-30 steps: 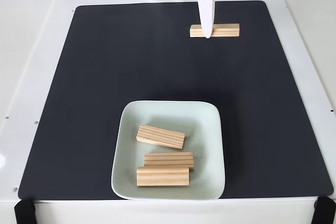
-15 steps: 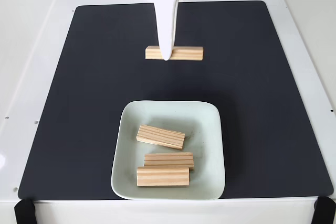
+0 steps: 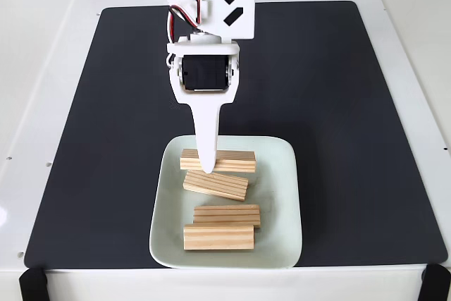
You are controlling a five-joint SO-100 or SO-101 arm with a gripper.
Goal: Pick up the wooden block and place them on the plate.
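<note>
Tool (image 3: 207, 167) grips wooden block (image 3: 232, 161) above plate (image 3: 282, 244) (no writing readable).

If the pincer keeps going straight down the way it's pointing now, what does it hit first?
Most likely the plate. The pincer points down, shut on a wooden block over the plate's far end. That block would meet the plate floor first, just beyond the nearest lying block. Height above the plate is unclear.

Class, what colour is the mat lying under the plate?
Black, matte; the mat shows best in the fixed view, beneath the plate.
</note>
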